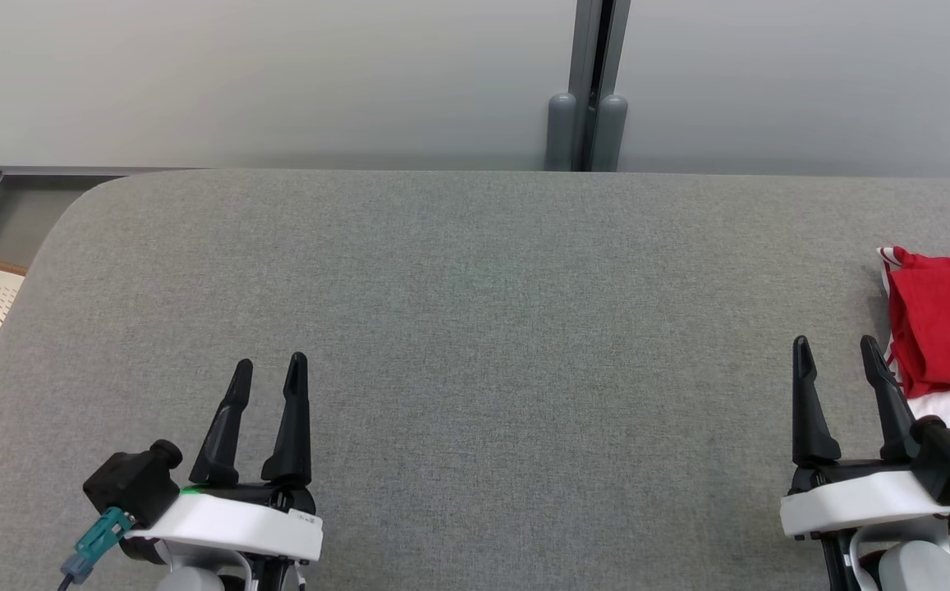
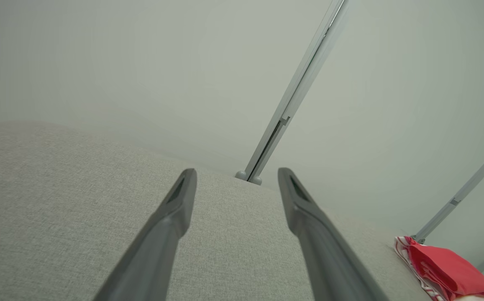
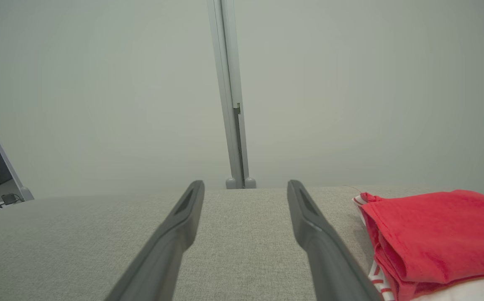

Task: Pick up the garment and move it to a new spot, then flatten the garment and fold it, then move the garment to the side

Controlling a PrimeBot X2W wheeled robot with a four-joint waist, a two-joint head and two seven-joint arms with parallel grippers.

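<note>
Cloth was the thing to watch. A red garment (image 1: pixel 947 320) lay folded on top of a white one and a striped one, at the right end of the grey bench (image 1: pixel 475 312).

The right arm (image 1: pixel 852 501) was just beside the garment, on its left. The finger closest to the garment came almost up to its edge, but I saw no touch. Its jaws stood wide apart and held nothing. The left arm (image 1: pixel 228 525) was well apart from the garment, far off to its left, and its jaws were wide apart and empty too. So the right arm was the near one, I thought.

The garment's left edge ran front to back, the same way the fingers pointed, so the jaws would have to swing right to get at it. How far the garment went on to the right I could not tell, because it ran out of sight. Left of the garment the bench was bare cloth all along, with lots of room to lay it flat.
</note>
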